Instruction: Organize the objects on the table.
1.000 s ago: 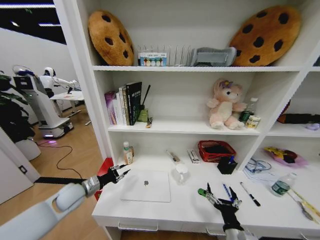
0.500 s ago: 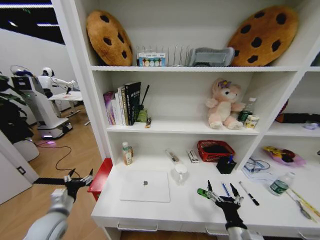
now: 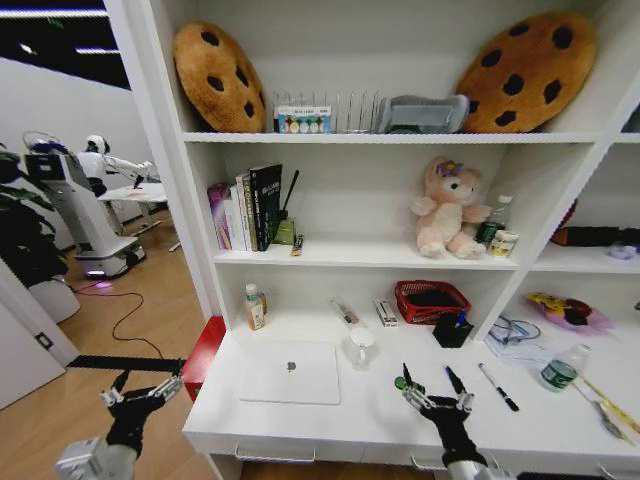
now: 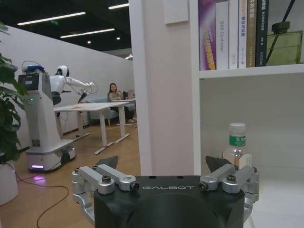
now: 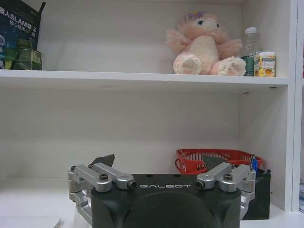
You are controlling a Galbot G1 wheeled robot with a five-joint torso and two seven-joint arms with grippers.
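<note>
- The silver laptop (image 3: pixel 292 372) lies flat and closed on the white table (image 3: pixel 350 425). It has a small apple mark on its lid.
- The right claw (image 3: pixel 432 387) hangs over the table, to the right of the laptop. Its fingers are spread wide and hold nothing.
- A tiny green toy car (image 3: pixel 401 383) sits right beside the right claw. I cannot tell if they touch.
- A black pen (image 3: pixel 499 387) lies further right of the laptop.
- A clear bottle (image 3: pixel 561 371) with a green label stands beyond the pen.
- The left claw (image 3: pixel 139 392) is off the table, left of the laptop, over the wood floor. Its fingers are spread wide and empty.
- Both claws say "GALBOT" on their black bodies.
- A book spine (image 4: pixel 226 34) on the shelf reads "DAS Controller".
</note>
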